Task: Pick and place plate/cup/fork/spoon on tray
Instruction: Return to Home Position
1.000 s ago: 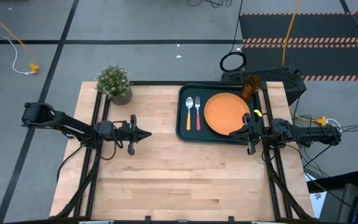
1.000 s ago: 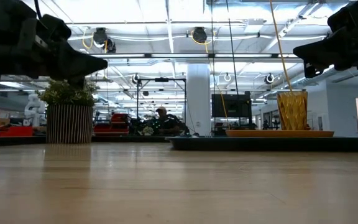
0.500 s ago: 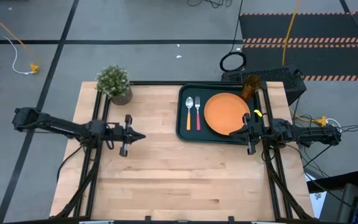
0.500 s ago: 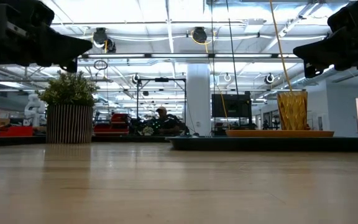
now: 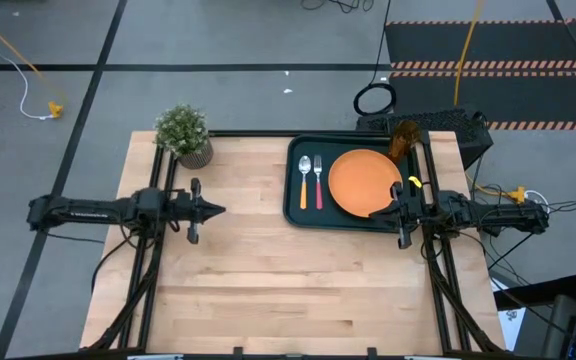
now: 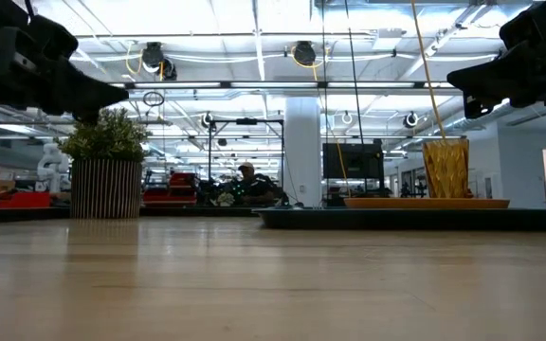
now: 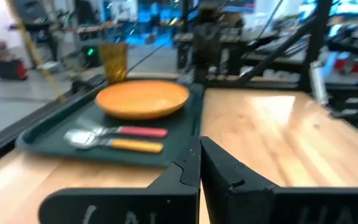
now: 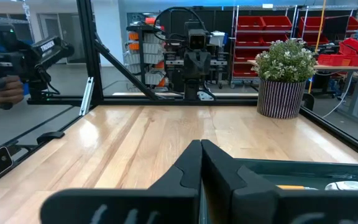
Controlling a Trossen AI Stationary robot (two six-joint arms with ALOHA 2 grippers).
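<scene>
The dark green tray (image 5: 293, 200) lies at the table's far right. On it rest the orange plate (image 5: 364, 181), the red-handled fork (image 5: 318, 184), the orange-handled spoon (image 5: 305, 182) and the amber cup (image 5: 403, 141), which stands at the tray's far right corner. My left gripper (image 5: 220, 209) is shut and empty above the table's left half; in its wrist view (image 7: 200, 155) the fingertips meet. My right gripper (image 5: 376, 213) is shut and empty above the tray's near right edge; its fingertips also meet in the right wrist view (image 8: 201, 149).
A potted green plant (image 5: 185, 134) stands at the table's far left corner. Bare wooden table (image 5: 268, 280) stretches across the middle and near side. Black frame rails run along both side edges.
My left gripper has drawn back toward the table's left edge, staying shut and empty. My right gripper and the tableware have kept still.
</scene>
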